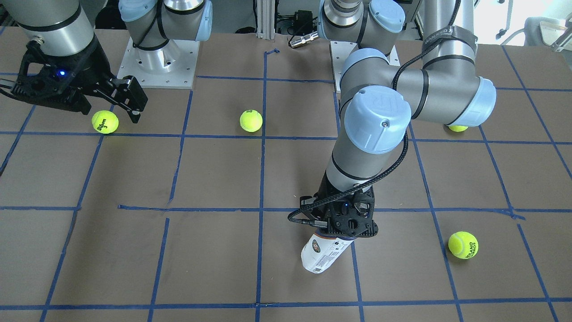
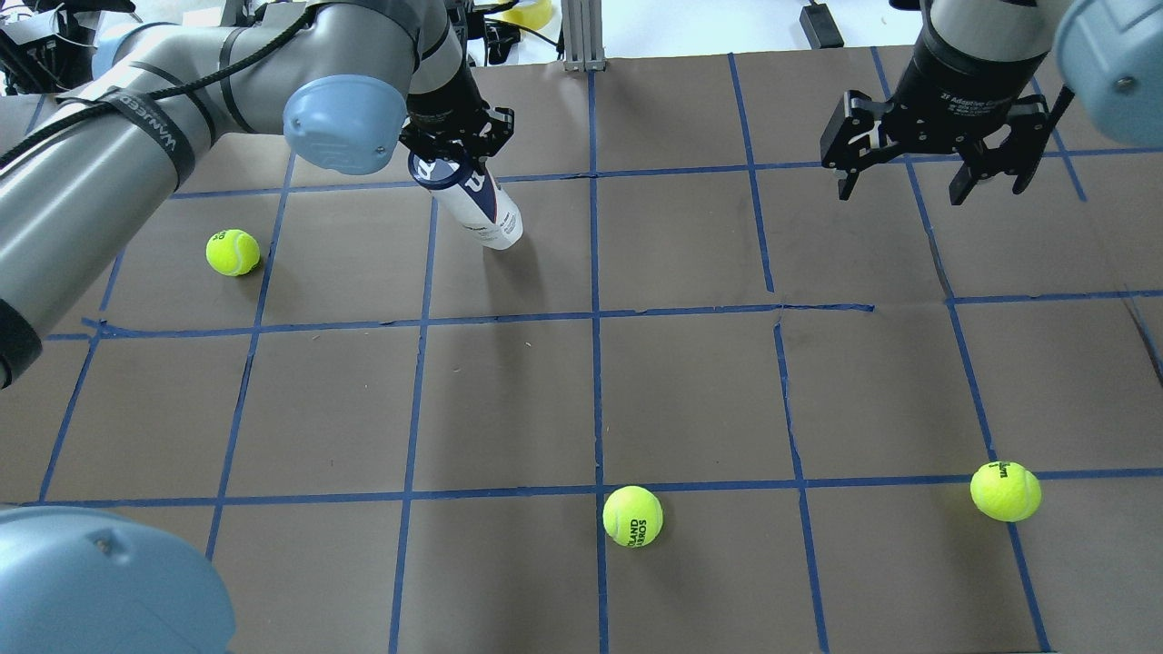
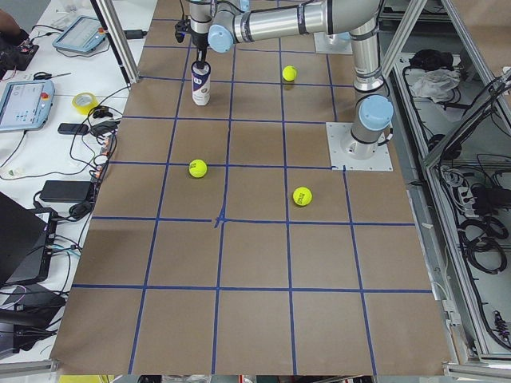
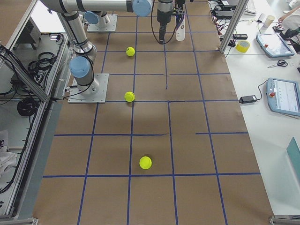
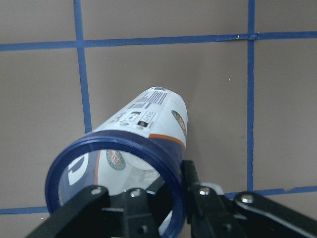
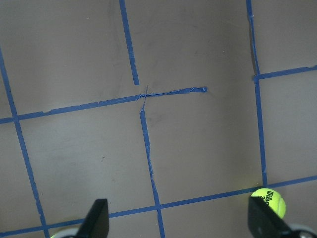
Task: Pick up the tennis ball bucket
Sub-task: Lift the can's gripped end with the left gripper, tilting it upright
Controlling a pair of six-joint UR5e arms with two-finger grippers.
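Nearest the left wrist camera is the navy rim of the tennis ball bucket (image 5: 148, 124), its open mouth turned to the lens. The left gripper (image 5: 163, 201) pinches the clear wall at that rim; one finger seems to sit inside the mouth and the other outside. The can leans away from the grip, base down, over the table (image 2: 690, 391), toward the edge far from the robot and a little left of the middle. Whether the base has left the brown paper I cannot tell; it looks at or barely off it. The right gripper (image 2: 927, 182) hangs high over the right half, nearer the robot's edge, jaws spread wide and holding nothing, with a loose tennis ball (image 6: 268, 201) below it. To lift well, I judge the pinch should be held firm on the thin plastic and the wrist raised straight up and slowly. A can gripped at one side of its rim may swing or slip, so no twisting until a plain gap shows under the base.
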